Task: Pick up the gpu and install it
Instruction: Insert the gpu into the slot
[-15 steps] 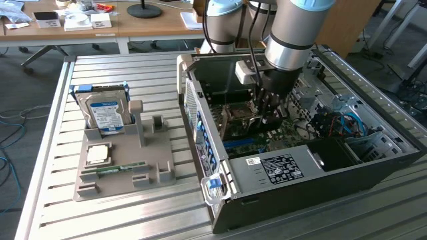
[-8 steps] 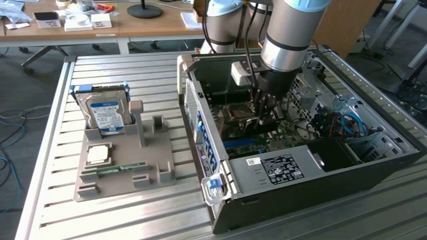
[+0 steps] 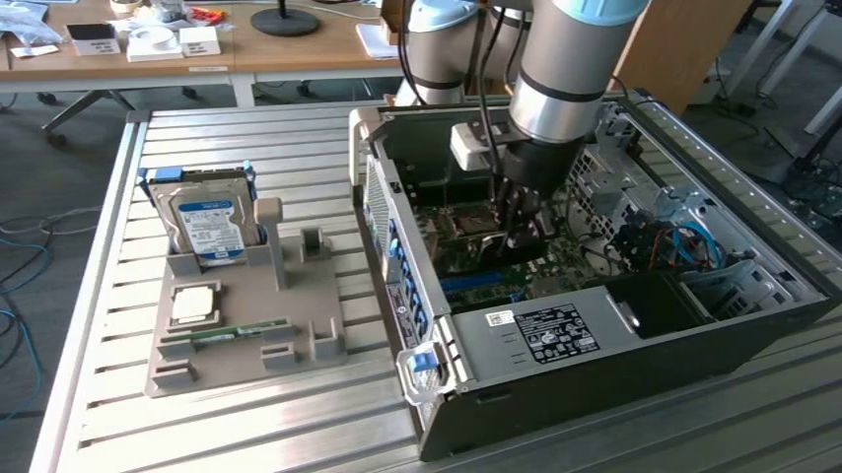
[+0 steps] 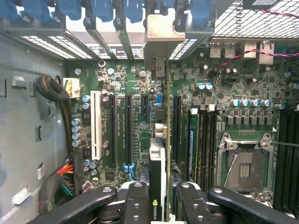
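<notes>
Jaws: the gripper (image 4: 161, 207) is closed part way, and its two black fingers (image 4: 135, 203) pinch the gpu (image 4: 158, 168) from both flat sides.
Where the gpu is: it is in the jaws, inside the open computer case (image 3: 632, 335), standing on its thin edge over the motherboard (image 4: 135, 79).
Which way it lies: the gpu runs straight out from between the jaws, away from the wrist.
Long side: its long side points at the back wall of the case. The silver end bracket (image 4: 163, 32) is at the far end, beside the row of blue clips (image 4: 103, 9).
Slots: the long black slots (image 4: 127, 130) on the board run the same way as the card. I think the card is lined up with them, but I cannot tell if its edge is in a slot yet.
Beside the card: a white slot (image 4: 96, 126) is on one side. The square chip socket (image 4: 245, 168) is on the other side, well apart.
Arm: in the exterior view, the arm (image 3: 566, 79) comes down into the case from twelve o'clock of the gripper.
Outside the case: in that view the hard drive (image 3: 211, 222) stands at nine o'clock of the gripper. The grey holder tray (image 3: 244, 370) is at about eight o'clock, with a slim green stick (image 3: 237, 333) lying on it.
Table: the case and the tray both sit on the ribbed metal table (image 3: 118, 394).
</notes>
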